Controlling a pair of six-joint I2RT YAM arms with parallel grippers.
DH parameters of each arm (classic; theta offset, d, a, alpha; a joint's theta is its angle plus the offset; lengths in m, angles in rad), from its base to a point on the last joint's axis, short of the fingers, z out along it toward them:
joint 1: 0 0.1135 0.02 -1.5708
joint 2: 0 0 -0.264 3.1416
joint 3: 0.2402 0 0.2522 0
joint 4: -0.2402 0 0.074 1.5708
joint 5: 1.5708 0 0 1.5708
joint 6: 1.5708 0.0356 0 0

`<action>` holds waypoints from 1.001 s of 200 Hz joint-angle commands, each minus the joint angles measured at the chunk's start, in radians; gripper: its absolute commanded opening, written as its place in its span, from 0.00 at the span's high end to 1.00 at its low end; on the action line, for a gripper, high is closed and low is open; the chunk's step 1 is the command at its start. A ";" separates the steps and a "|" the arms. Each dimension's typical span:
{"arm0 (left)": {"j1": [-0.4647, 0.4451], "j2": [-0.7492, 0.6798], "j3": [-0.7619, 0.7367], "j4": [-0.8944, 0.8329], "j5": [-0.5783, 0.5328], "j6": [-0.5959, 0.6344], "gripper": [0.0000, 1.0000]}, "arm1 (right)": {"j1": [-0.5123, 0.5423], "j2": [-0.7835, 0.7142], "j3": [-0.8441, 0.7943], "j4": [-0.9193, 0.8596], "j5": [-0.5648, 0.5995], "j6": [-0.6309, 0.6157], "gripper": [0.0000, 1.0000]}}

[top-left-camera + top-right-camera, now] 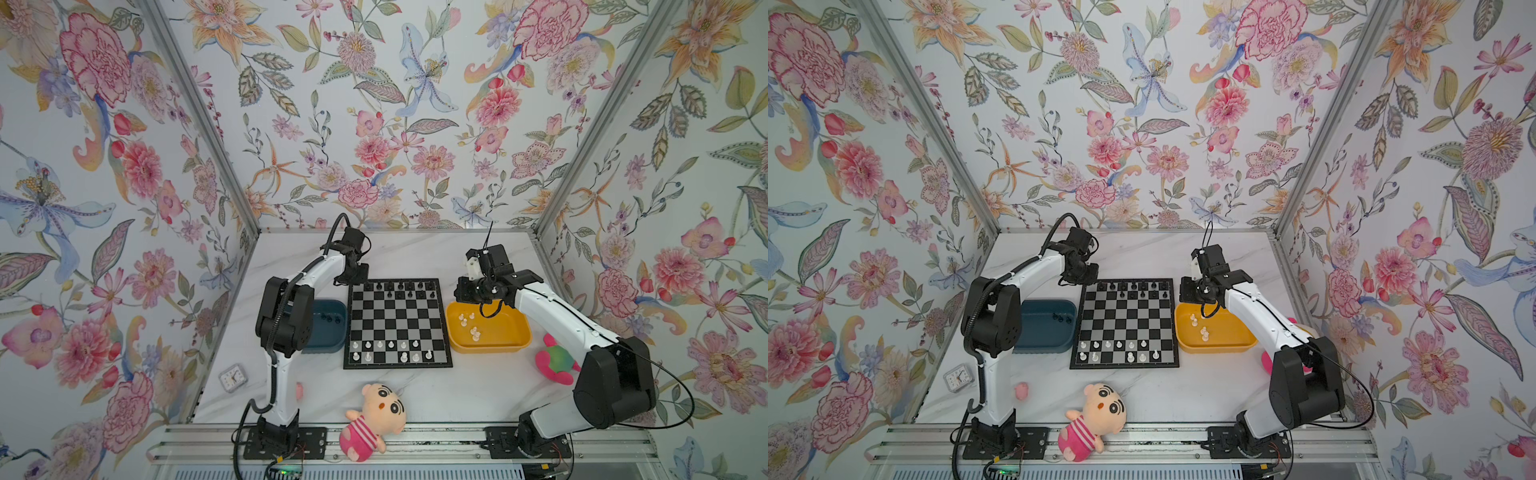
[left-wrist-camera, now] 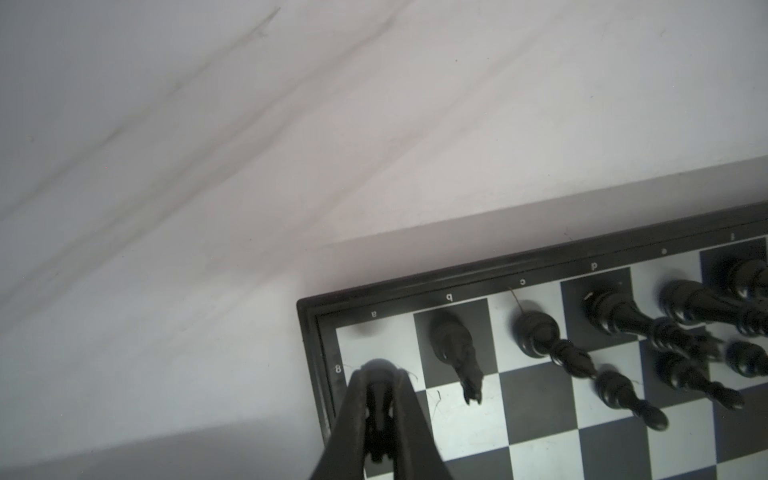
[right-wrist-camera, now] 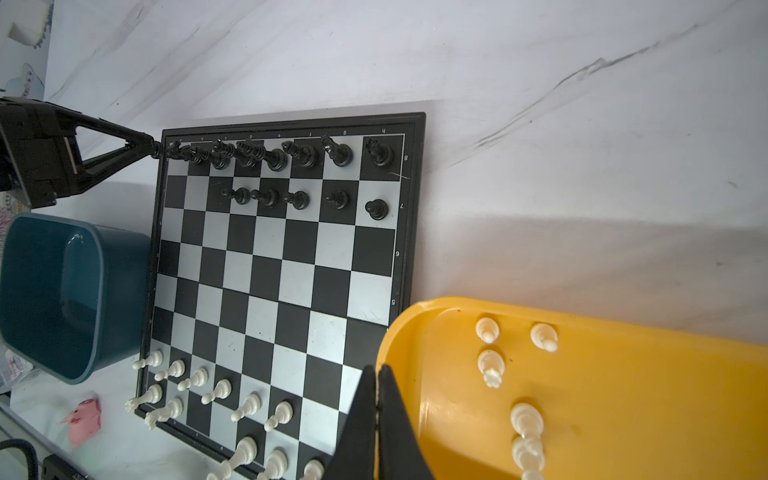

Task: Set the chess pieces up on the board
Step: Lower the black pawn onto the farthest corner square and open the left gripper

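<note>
Our left hand (image 2: pixel 377 376) is clamped on a black piece (image 2: pixel 379 411) at the corner of the board (image 1: pixel 397 320), which lies mid-tabletop (image 1: pixel 415 257). Our right hand (image 3: pixel 377 388), pinched together and empty, hangs beside the yellow tray (image 3: pixel 644 395).
</note>
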 commanded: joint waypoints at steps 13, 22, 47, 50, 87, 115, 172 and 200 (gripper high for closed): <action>-0.010 0.016 -0.017 -0.004 0.001 0.014 1.00 | -0.004 -0.029 -0.016 -0.021 0.014 0.014 0.93; -0.009 0.017 -0.017 -0.002 0.004 0.014 1.00 | -0.004 -0.028 -0.016 -0.021 0.012 0.013 0.93; -0.012 0.020 -0.015 -0.001 0.005 0.015 1.00 | -0.005 -0.029 -0.017 -0.021 0.013 0.015 0.93; -0.012 0.021 -0.016 -0.001 0.005 0.014 1.00 | -0.005 -0.029 -0.017 -0.021 0.013 0.014 0.93; -0.014 0.027 -0.021 -0.001 0.002 0.016 1.00 | -0.004 -0.028 -0.020 -0.019 0.012 0.016 0.93; -0.014 0.033 -0.019 -0.001 0.001 0.017 1.00 | -0.005 -0.025 -0.020 -0.017 0.012 0.015 0.93; -0.015 0.048 -0.016 0.004 0.012 0.016 1.00 | -0.005 -0.020 -0.020 -0.016 0.009 0.017 0.93; -0.016 0.053 -0.015 0.002 0.011 0.018 1.00 | -0.004 -0.018 -0.020 -0.016 0.008 0.017 0.93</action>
